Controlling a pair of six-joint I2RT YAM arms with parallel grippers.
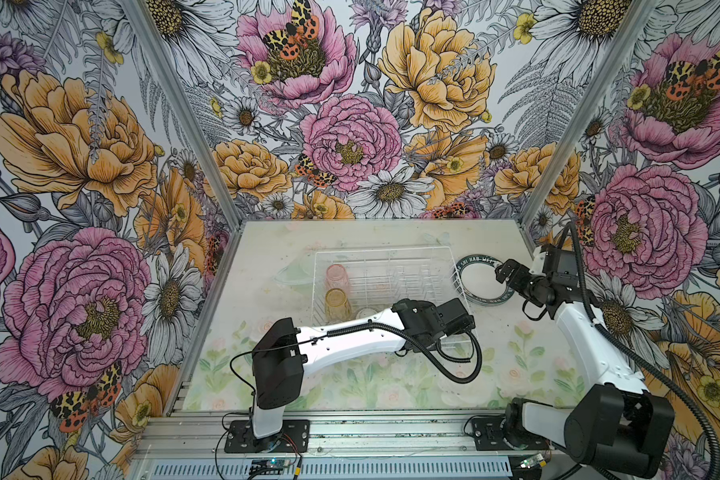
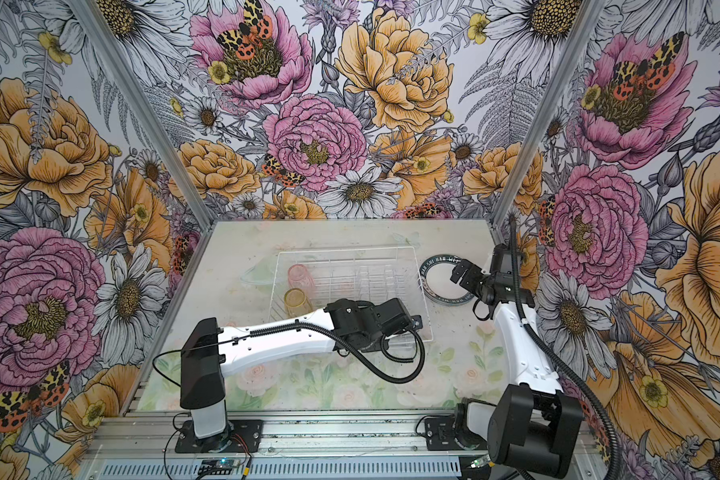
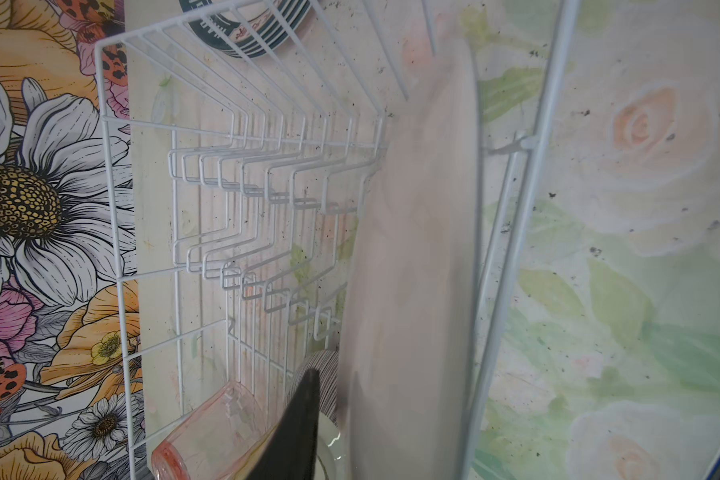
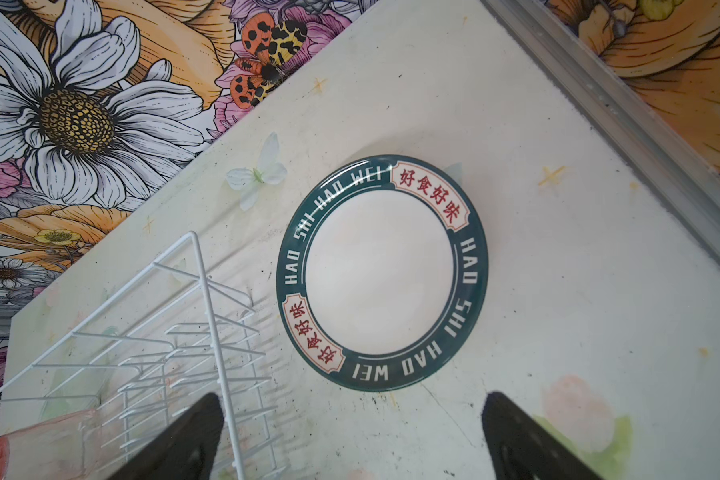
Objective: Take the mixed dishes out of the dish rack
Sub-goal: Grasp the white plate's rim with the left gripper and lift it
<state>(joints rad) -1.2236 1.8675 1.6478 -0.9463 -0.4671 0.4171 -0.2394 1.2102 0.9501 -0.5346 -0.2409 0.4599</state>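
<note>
Left claw (image 1: 461, 323) reaches into the near right corner of the rack (image 1: 391, 266), where a plate (image 3: 412, 270) stands on edge, blurred in the wrist view. One finger (image 3: 304, 415) is just beside the plate's face and the other is hidden, so I cannot tell whether the claw grips it. At the rack's left side sit a pink tumbler (image 1: 336, 275) and, nearer, an amber tumbler (image 1: 337, 304), with the ribbed bowl (image 3: 323, 365) just right of them. Right of the rack, on the table (image 1: 516, 365), a stack (image 1: 479, 282) of plates lies flat. By its right edge hangs the right claw (image 1: 500, 269), fingers wide apart, holding nothing.
</note>
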